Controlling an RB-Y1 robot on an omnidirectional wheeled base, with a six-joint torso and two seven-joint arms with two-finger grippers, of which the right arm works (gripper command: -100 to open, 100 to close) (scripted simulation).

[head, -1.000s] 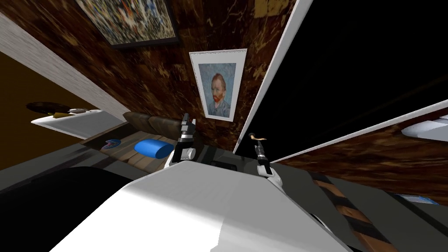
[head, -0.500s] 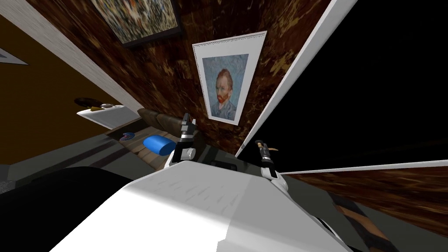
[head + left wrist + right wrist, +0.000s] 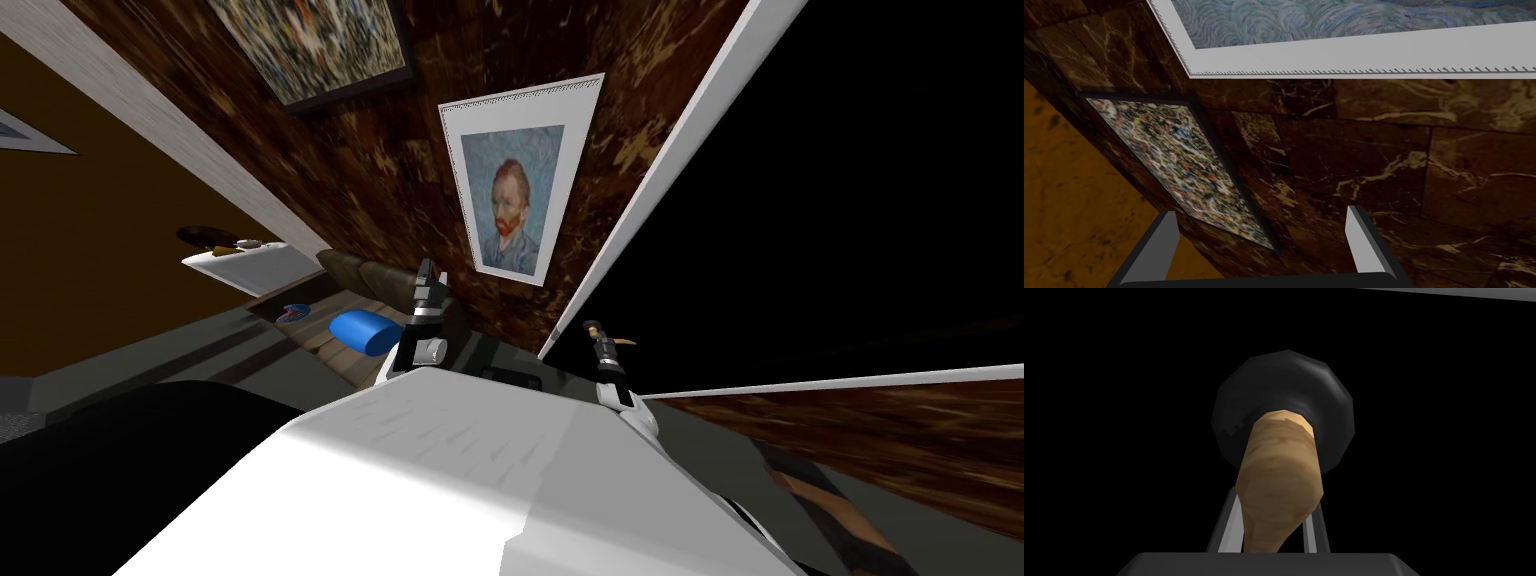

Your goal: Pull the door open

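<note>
Right jaws clamped on tan lever handle [image 3: 1276, 488], long axis straight away from them into dark round rose [image 3: 1284, 388] | handle just right of centre in head view, on black area [image 3: 850, 200] beside white door frame [image 3: 650, 200] | left jaws apart, idle | grip unchanged since half-second earlier; camera barely shifted.

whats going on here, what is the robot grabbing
The robot is working on a door. Its right gripper is shut on a tan wooden handle that sticks out of a round black base, with a black area around it. The left gripper is open, holds nothing, and is raised beside the right arm. How far open the door is cannot be told.
</note>
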